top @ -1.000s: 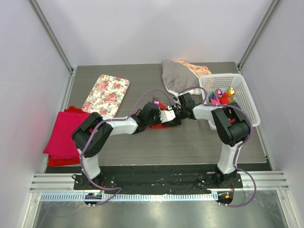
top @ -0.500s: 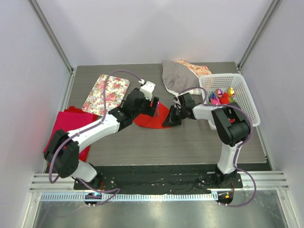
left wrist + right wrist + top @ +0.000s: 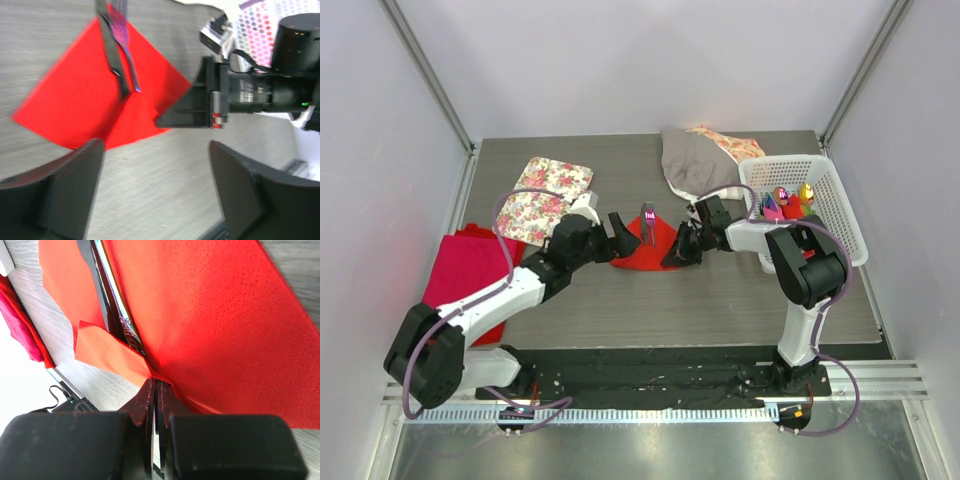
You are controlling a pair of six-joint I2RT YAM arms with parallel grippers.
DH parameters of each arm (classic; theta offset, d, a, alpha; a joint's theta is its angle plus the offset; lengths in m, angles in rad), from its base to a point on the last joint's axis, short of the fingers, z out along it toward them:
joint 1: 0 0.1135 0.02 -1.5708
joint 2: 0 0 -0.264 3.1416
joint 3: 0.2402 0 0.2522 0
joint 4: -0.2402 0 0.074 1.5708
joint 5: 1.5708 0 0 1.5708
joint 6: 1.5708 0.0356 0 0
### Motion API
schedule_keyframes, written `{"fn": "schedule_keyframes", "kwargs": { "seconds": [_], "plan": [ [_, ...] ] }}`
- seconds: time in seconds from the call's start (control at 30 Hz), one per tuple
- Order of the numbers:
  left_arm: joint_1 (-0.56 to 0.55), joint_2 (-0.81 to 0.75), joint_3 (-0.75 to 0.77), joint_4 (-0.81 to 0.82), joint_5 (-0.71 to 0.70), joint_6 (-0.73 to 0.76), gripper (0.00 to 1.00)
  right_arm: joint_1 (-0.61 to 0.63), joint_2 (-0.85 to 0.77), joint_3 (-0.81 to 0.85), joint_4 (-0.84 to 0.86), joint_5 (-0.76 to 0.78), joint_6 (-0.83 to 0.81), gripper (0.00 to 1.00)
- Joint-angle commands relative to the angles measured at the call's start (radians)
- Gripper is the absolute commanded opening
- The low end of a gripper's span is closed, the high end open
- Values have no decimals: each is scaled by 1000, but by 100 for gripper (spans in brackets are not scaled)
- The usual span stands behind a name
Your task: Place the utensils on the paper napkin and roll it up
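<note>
Bright, even light; left gripper (image 3: 156,165) looks soft-focused.

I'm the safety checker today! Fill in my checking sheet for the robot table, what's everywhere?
Surface: grey wood-look table.
Job's things: red napkin spread out, one corner folded over; utensils lying on it.
Clutter: flowery tray, pink cloth stack, grey cloth, white basket holding colourful bits.
Grippers: left gripper open, by the napkin; right gripper shut on the napkin's edge.
Cables: purple cables loop along both arms.
Surroundings: white walls.
</note>
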Motion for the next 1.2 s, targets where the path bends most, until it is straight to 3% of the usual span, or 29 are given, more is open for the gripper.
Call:
{"fn": "schedule_keyframes", "kwargs": {
  "seconds": [0.0, 0.13, 0.4, 0.5, 0.8, 1.17],
  "plan": [
    [34, 81, 31, 70, 157, -119, 78, 7, -5, -9, 16, 65, 8, 6],
    [77, 138, 8, 210, 281, -189, 42, 5, -7, -12, 16, 72, 14, 6],
    [94, 218, -43, 334, 361, -271, 7, 7, -19, -35, 31, 83, 22, 6],
    [96, 269, -29, 347, 392, -279, 0, 7, -14, -38, 42, 83, 23, 6],
    [146, 371, -101, 501, 447, -375, 0, 5, -5, -41, 53, 91, 30, 6],
    [156, 476, -81, 534, 464, -389, 0, 7, -2, -56, 65, 94, 39, 5]
  ]
}}
